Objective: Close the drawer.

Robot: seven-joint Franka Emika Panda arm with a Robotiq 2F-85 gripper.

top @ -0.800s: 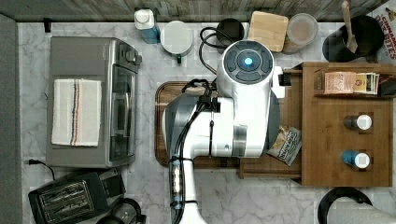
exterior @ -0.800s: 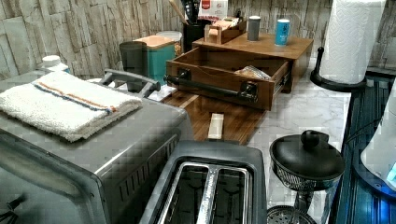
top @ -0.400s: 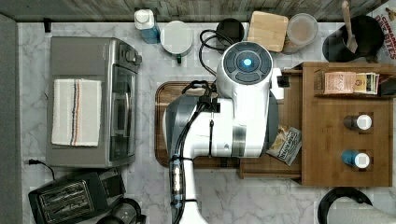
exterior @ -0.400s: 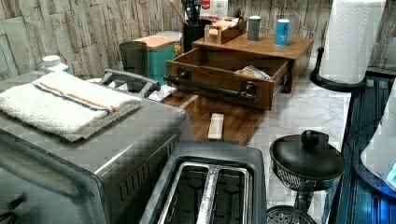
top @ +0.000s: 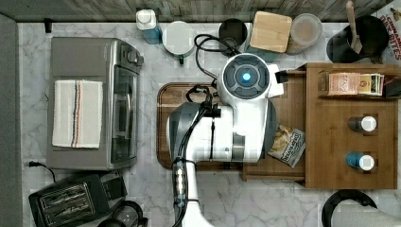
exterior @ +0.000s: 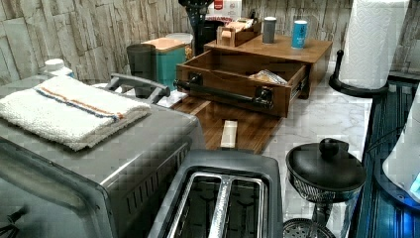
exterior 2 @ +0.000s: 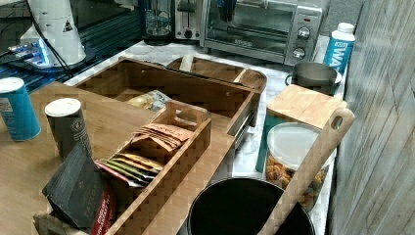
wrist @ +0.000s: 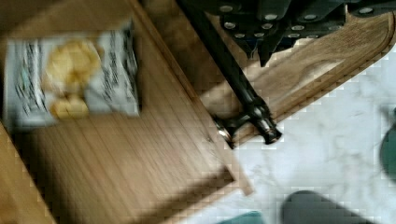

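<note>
At three o'clock in the top view, the drawer (exterior: 237, 84) stands pulled out of its cabinet (top: 350, 156). The pincer (wrist: 261, 49), above the black handle (wrist: 233, 81), is closed. Next likely comes a move down toward the drawer's front.

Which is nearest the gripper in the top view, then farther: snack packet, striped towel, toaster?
Gripper is by the drawer's front.
1. Snack packet, in the drawer.
2. Striped towel, on the toaster oven.
3. Toaster, the top view's bottom-left.
</note>
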